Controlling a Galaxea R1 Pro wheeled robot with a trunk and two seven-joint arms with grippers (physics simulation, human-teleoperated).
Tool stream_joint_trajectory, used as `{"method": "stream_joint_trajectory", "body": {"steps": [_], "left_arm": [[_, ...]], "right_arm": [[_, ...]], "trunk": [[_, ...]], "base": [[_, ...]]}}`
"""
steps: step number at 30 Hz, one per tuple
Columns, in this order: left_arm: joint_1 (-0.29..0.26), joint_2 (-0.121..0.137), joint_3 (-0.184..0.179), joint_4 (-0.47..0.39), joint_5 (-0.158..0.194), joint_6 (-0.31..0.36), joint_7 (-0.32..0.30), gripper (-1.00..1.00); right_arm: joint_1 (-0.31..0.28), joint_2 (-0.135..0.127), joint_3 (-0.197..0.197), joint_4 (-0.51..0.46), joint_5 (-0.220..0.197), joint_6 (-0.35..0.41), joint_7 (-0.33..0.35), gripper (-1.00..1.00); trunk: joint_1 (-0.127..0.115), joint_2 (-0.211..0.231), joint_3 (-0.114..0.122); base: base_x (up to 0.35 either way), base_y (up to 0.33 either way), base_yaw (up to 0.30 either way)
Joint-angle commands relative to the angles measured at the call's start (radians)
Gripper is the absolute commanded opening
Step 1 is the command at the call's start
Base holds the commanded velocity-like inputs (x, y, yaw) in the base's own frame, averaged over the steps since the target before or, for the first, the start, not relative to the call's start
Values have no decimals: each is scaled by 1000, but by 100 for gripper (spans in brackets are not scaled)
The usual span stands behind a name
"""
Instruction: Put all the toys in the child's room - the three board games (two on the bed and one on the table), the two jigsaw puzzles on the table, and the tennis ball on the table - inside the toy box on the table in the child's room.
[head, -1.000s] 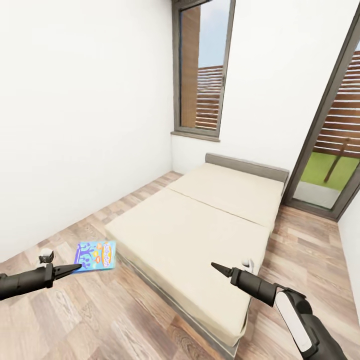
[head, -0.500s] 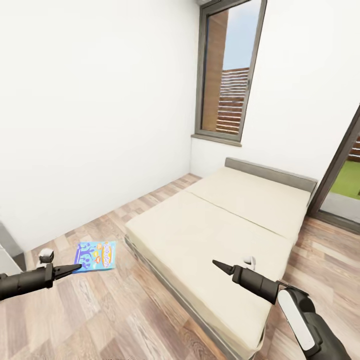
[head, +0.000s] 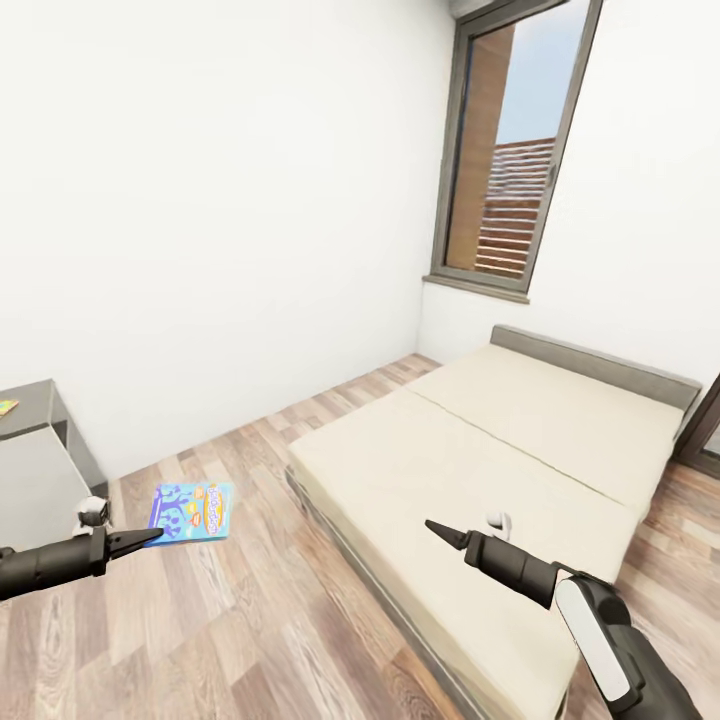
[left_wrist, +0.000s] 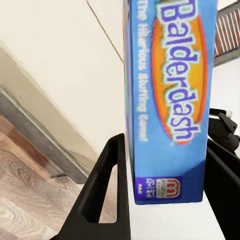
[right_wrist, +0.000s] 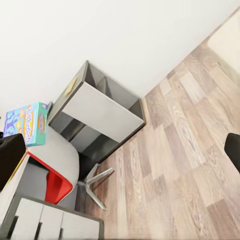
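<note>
Blue board game (left_wrist: 167, 95) clamped between left gripper (left_wrist: 165, 200) jaws.

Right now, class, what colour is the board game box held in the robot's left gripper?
Blue board game box with an orange oval and pale-edged blue "Balderdash" lettering, clearest in the left wrist view.

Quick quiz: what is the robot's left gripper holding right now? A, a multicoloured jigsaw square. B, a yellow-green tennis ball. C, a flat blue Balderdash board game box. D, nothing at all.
C: the left gripper has its jaws on either side of the flat blue Balderdash board game box.
</note>
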Motion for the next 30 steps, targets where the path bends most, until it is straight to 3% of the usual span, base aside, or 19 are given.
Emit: {"method": "stream_joint_trajectory", "body": {"steps": [1,30], "left_arm": [[-1,0,2,0,-5,10,-6,-100],[-1,-3,2,1,-5,11,-6,-100]], "right_arm": [[0,0,-1,-1,-5,7,1,100],[0,5,-1,-1,-4,8,1,100]], "trunk": [[-4,6,3],[-115,209,115]], "base": [[0,0,267],[0,0,267]]}}
